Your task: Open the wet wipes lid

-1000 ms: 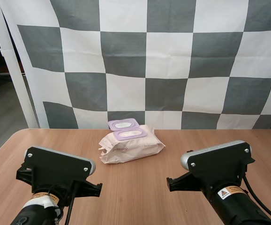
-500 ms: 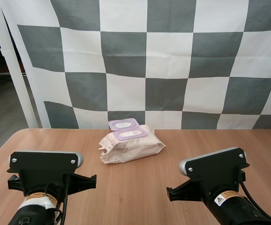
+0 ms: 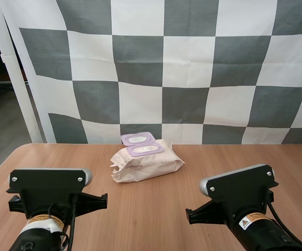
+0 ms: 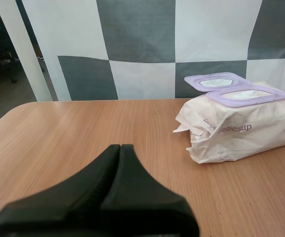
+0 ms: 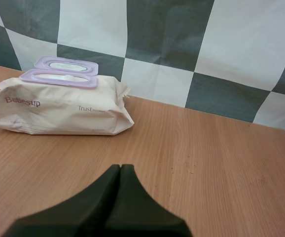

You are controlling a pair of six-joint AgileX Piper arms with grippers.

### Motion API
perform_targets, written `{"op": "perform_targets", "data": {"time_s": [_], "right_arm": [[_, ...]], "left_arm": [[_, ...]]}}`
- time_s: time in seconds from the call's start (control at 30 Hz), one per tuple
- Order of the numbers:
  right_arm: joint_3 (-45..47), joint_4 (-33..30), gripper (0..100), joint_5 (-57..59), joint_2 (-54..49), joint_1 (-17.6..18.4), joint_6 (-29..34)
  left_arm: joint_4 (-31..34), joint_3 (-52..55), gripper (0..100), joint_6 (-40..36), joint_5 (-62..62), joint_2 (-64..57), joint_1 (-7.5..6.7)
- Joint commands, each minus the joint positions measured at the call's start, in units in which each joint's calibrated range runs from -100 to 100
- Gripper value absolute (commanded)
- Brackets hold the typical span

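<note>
So here's the setup. The left gripper has its two black fingers pressed together into one dark wedge with nothing between them, tips low over the wooden table. Same deal with the right gripper: fingers flat against each other, holding nothing, low over the wood.

The pack of wet wipes lies flat on the table, out ahead of both grippers. From the left gripper it's forward and off to the right, well apart from the tips. From the right gripper it's forward and off to the left, also well apart. Neither one touches it.

It's a cream, crinkly soft pack with "Bebesup" printed on the side facing the grippers and "Trust" a bit further along. On top there's a purple frame around the dispensing hole, with white showing inside it. The lid is purple too. It's flipped right over and lies back on the far side of the frame, away from both grippers, inner face up. So the lid is already off the hole.

In the high view the left arm and the right arm sit at the near side of the table, and the pack is beyond them, roughly midway between the two.
</note>
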Motion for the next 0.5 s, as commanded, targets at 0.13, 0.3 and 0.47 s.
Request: {"op": "perform_targets", "data": {"time_s": [0.13,0.3,0.47], "right_arm": [[0.0,1.42,0,-0.01,0.0,-0.05,-0.01],[0.0,1.42,0,-0.01,0.0,-0.05,-0.01],[0.0,1.42,0,-0.01,0.0,-0.05,-0.01]], "left_arm": [[0.05,0.0,0,0.06,-0.06,0.0,-0.04],[0.05,0.0,0,0.06,-0.06,0.0,-0.04],[0.05,0.0,0,0.06,-0.06,0.0,-0.04]]}}
